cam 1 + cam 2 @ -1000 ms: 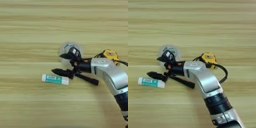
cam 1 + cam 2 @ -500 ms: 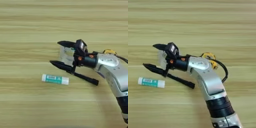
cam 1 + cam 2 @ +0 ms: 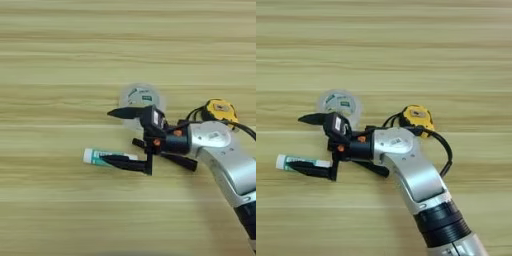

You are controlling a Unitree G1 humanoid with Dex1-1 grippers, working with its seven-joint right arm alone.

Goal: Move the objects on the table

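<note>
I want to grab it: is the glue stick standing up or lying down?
Lying down: the glue stick rests lengthwise on the table, under the open gripper.

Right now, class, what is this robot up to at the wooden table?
The robot's right end effector hangs open over the light-brown wooden table. One black finger lies across the white-and-teal glue stick; the other points left beside the clear tape roll. It grips nothing. The slim black pen lies under its wrist, and the yellow-and-black tape measure sits behind the arm.

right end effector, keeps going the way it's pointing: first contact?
Probably nothing. The right end effector points toward the robot's left, fingers spread. The glue stick lies under its lower finger; beyond the tips, only bare table. Height is unclear.
</note>
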